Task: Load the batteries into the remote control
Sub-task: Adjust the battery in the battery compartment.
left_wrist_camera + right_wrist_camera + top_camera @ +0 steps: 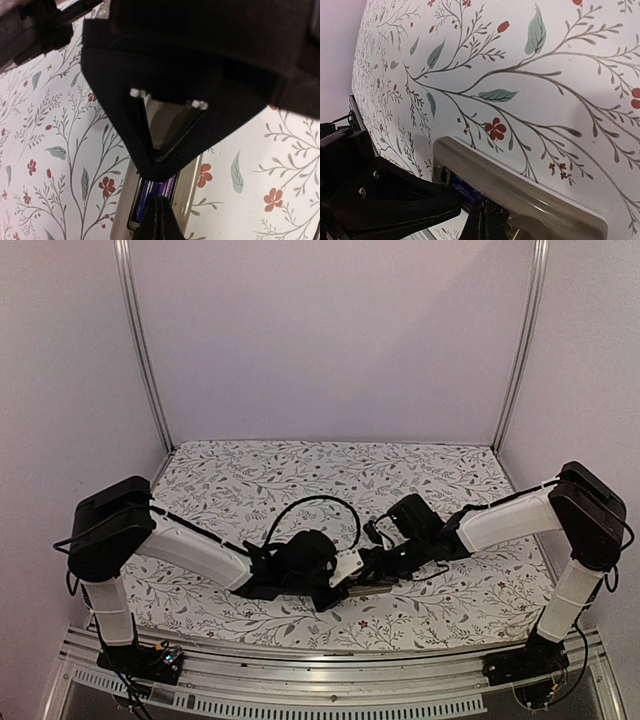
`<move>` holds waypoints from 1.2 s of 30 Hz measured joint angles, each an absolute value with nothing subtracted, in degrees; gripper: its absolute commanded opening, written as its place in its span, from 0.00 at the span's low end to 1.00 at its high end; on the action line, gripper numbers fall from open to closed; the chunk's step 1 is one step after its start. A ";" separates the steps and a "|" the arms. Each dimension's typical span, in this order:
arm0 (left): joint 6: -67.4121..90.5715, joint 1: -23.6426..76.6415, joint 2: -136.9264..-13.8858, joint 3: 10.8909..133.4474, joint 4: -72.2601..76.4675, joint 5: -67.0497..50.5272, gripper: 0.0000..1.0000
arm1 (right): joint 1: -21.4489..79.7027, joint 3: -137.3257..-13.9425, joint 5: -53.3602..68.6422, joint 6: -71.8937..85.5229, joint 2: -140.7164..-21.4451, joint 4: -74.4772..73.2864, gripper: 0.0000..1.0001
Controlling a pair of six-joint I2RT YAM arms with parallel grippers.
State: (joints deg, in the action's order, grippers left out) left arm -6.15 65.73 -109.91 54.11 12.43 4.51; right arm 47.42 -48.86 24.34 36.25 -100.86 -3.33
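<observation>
**Operator:** How do we find the left arm posed?

**Technician:** We see the left arm (195,550) rise from its base at the near left corner and fold at a raised elbow. Its forearm runs right and low toward the middle of the flowered table cover (300,475). The left gripper (158,220) points down at the cover with its jaws closed tip to tip, and we see nothing pinched between them.

**Operator:** Where does the remote control lie relative to that gripper?

**Technician:** The remote control (530,200) lies flat in the near half of the table, about midway between left and right, with its grey-tan back up. It sits directly under the left gripper's tips. Its battery bay (176,194) is uncovered. The batteries (152,192), dark blue, lie side by side inside it, and the closed tips stand over one end of them. We cannot tell whether the tips touch them.

**Operator:** And the right side?

**Technician:** The right gripper (482,225) is likewise closed on nothing. It comes down at the same bay from the right, just beside the left gripper. The right arm (505,520) mirrors the left, with its base at the near right corner, its elbow raised and its forearm sloping left and down.
</observation>
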 measured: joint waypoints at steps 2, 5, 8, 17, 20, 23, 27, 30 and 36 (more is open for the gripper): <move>-5.41 65.73 -109.91 54.41 11.84 4.60 0.00 | 47.16 -48.58 24.16 36.25 -100.44 -3.68 0.00; -4.12 65.73 -109.80 54.50 11.44 4.75 0.00 | 47.07 -48.45 24.14 36.23 -100.33 -3.68 0.00; -2.96 65.73 -109.67 54.41 11.25 4.86 0.00 | 47.07 -48.40 24.21 36.25 -100.33 -3.62 0.00; -1.26 66.02 -108.64 56.29 4.84 6.42 0.00 | 47.07 -48.40 24.49 36.23 -100.38 -3.53 0.00; -1.45 66.61 -108.84 57.10 3.36 6.94 0.00 | 47.07 -48.40 24.60 36.23 -100.42 -3.46 0.00; -1.50 67.18 -109.03 57.82 2.13 7.44 0.00 | 47.07 -48.38 24.73 36.25 -100.42 -3.42 0.00; -1.48 67.51 -109.36 58.65 0.86 8.03 0.00 | 47.07 -48.34 24.82 36.25 -100.42 -3.38 0.00; -1.43 67.51 -110.72 60.66 -0.34 7.88 0.00 | 47.03 -48.36 24.82 36.25 -100.47 -3.36 0.00; -0.67 67.51 -111.57 61.63 -0.10 7.29 0.00 | 46.65 -48.34 25.65 36.71 -100.57 -3.36 0.00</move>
